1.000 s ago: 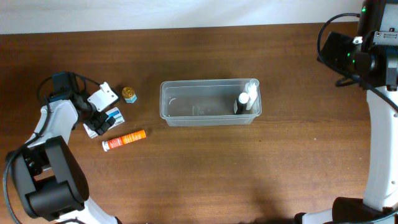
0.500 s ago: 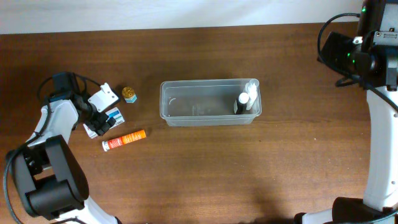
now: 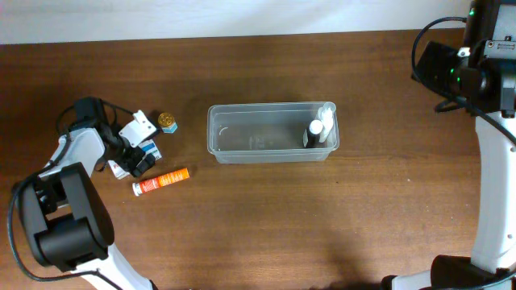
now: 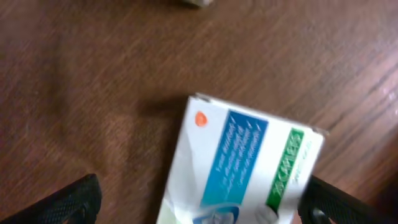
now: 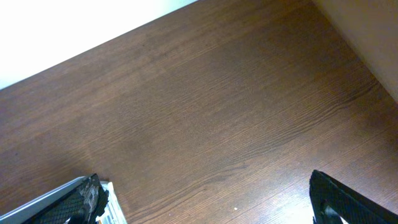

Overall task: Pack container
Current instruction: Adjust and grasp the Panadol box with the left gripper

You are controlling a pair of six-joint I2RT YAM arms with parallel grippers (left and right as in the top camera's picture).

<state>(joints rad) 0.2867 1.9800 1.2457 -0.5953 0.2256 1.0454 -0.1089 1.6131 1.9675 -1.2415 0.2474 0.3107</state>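
Note:
The container (image 3: 272, 150) is a clear plastic tub at the table's middle, with small bottles (image 3: 317, 130) standing at its right end. My left gripper (image 3: 133, 157) is at the far left, low over a white box with blue and green stripes (image 3: 147, 148). In the left wrist view the box (image 4: 249, 155) lies between my open fingers (image 4: 202, 208), the right finger close to its edge. My right gripper (image 5: 217, 205) is open and empty above bare table at the far right.
An orange tube (image 3: 161, 181) lies just in front of the box. A small gold-lidded jar (image 3: 167, 122) stands between the box and the container. The right arm (image 3: 463, 72) is at the back right corner. A pale edge (image 5: 109, 208) shows by my right gripper's left finger.
My left gripper has shifted slightly right, onto the striped box. The right arm and the container have not moved.

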